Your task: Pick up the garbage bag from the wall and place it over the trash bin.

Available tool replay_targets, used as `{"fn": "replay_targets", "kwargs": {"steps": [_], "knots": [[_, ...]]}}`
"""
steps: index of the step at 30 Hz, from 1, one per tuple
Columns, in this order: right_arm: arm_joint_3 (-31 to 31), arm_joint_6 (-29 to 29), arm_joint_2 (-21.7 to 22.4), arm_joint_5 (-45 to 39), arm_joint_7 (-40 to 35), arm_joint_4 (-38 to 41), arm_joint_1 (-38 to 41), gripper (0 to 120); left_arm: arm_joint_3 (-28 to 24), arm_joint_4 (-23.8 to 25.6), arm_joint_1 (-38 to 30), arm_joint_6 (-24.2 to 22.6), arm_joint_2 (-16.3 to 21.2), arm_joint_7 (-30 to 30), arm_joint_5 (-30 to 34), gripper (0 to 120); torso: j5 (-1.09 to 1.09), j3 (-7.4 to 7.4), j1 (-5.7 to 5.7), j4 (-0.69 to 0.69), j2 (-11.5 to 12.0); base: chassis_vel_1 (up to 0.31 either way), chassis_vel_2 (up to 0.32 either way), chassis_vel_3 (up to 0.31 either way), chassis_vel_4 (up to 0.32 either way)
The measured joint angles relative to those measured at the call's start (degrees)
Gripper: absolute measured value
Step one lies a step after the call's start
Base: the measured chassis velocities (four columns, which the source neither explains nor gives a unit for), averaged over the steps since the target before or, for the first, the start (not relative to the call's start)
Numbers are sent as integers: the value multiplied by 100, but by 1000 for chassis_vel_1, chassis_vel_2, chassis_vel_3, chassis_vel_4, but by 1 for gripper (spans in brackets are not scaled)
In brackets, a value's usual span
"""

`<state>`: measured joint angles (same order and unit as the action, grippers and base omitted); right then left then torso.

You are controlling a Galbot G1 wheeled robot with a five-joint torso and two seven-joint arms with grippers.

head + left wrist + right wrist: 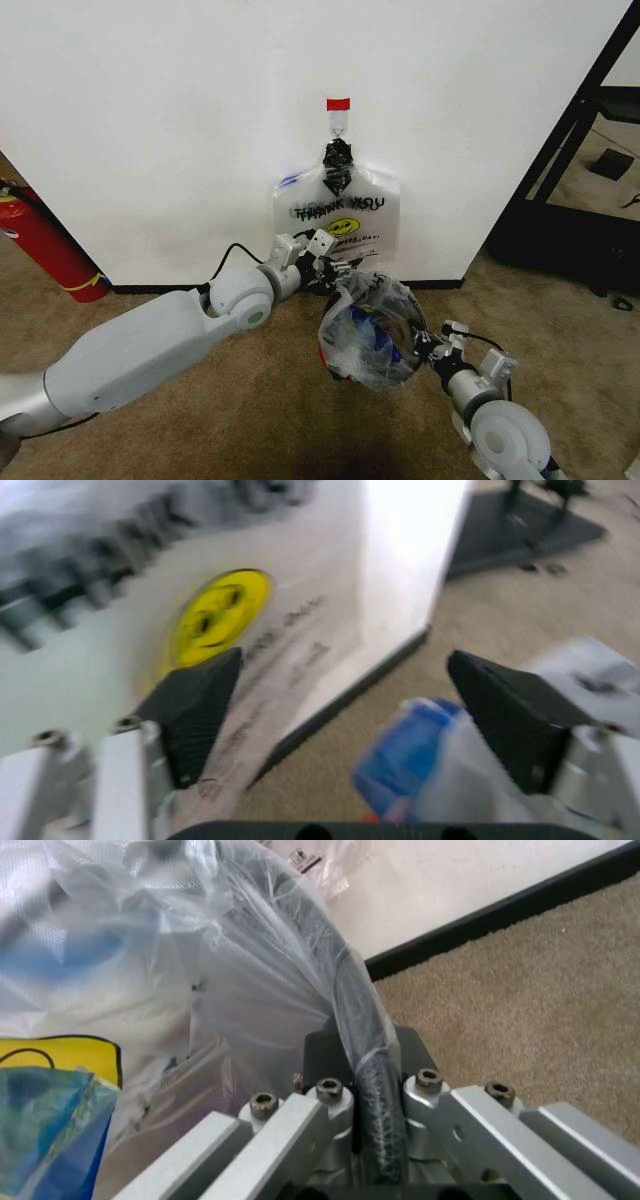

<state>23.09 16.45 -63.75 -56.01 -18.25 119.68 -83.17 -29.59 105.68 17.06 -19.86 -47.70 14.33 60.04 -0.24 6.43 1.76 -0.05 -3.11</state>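
Thin see-through garbage bag [368, 335] draped over round black wire-mesh trash bin [352, 1001]; right gripper [367, 1102] clamped on bagged rim, left gripper [345, 720] spread wide just beside.

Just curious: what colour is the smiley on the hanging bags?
Yellow smiley, clearest in the left wrist view.

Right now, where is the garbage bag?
In the head view, the garbage bag is draped over the trash bin, between the left gripper and right gripper.

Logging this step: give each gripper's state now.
Left gripper: open, holding nothing.
Right gripper: shut on the trash bin rim, garbage bag over it.
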Motion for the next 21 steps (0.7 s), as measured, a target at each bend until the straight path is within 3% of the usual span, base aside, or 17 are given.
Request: {"fn": "replay_targets", "kwargs": {"steps": [3, 7, 14, 21], "knots": [[-22, -1, -29, 15, 11, -7, -34, 0, 168, -189, 74, 293, -160, 456, 417, 98, -1, 0, 0, -2, 0, 0, 0, 0, 0], [-85, -2, -44, 38, 15, -9, -29, 0, 218, -389, 77, 394, -206, 618, 481, 100, 0, 0, 0, -4, 0, 0, 0, 0, 0], [-173, -2, 7, 42, 15, 1, 44, 0, 262, -745, 233, 198, 3, 603, -512, 100, -1, 0, 0, 1, 0, 0, 0, 0, 0], [-160, -4, -4, 45, 14, 1, 45, 0, 530, -882, 532, 163, 110, 640, -664, 100, 0, 0, 0, -1, 0, 0, 0, 0, 0]]}}
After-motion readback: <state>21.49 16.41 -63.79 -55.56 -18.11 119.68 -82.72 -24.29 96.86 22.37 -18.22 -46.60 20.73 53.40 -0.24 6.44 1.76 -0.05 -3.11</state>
